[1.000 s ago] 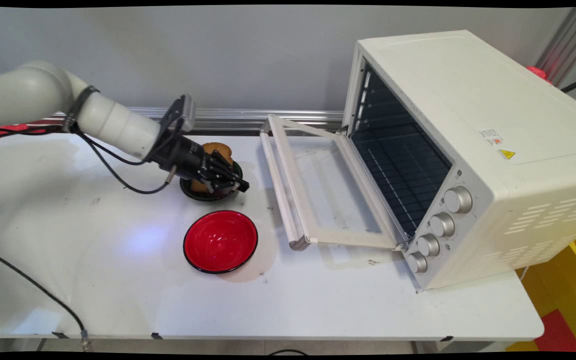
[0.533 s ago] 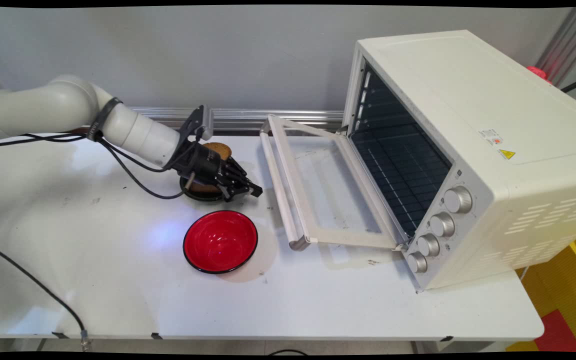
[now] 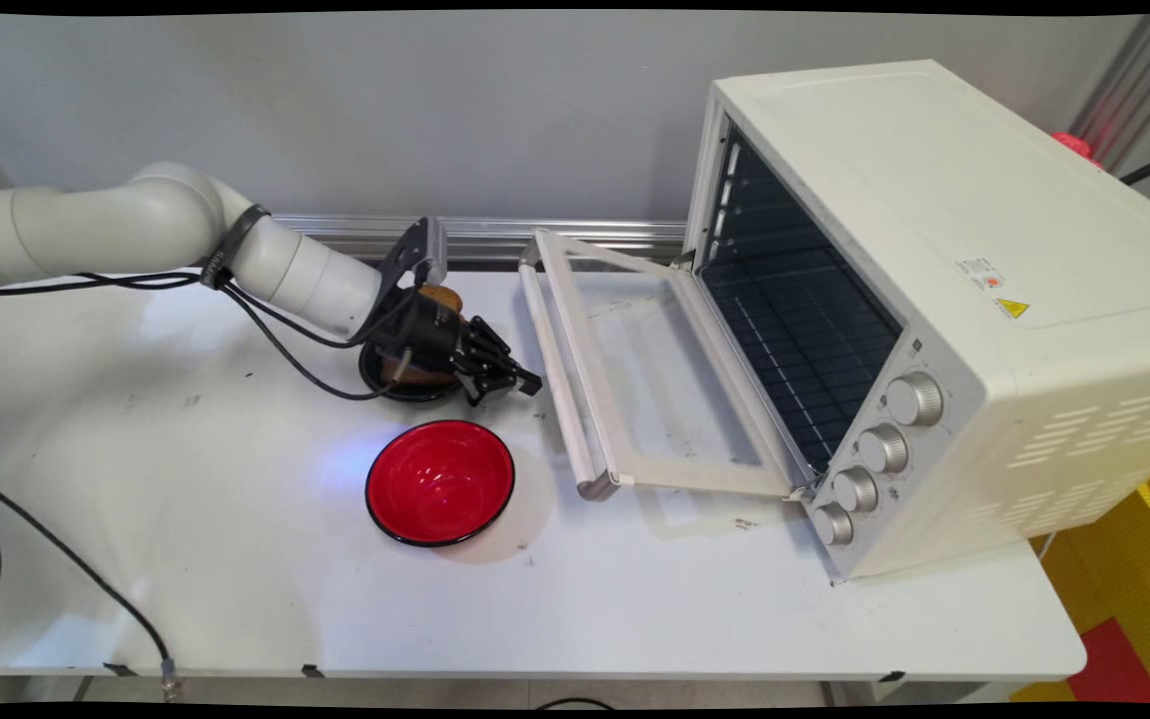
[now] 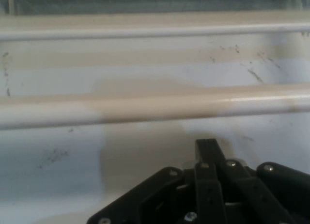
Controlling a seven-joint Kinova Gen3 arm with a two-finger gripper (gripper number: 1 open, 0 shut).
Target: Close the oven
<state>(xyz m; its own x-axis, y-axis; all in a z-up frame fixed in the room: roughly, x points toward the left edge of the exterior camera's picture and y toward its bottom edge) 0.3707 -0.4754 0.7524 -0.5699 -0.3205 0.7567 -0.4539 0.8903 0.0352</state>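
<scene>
The black claw (image 3: 515,382) hangs low over the white counter (image 3: 236,559), pointing toward three o'clock at the handle (image 3: 557,374) of the oven door (image 3: 655,379). Its fingers look pressed together with nothing between them. Just behind it sits a dark bowl (image 3: 415,389) with a brown slice of bread (image 3: 440,297) standing in it, largely hidden by the wrist. A red bowl (image 3: 440,481) lies at about seven o'clock from the claw, apart from it. The door lies folded flat, its handle bar running from twelve toward six, beside the white oven (image 3: 934,300). In the hand view the bar (image 4: 145,107) crosses the frame, near the fingertips (image 4: 206,149).
</scene>
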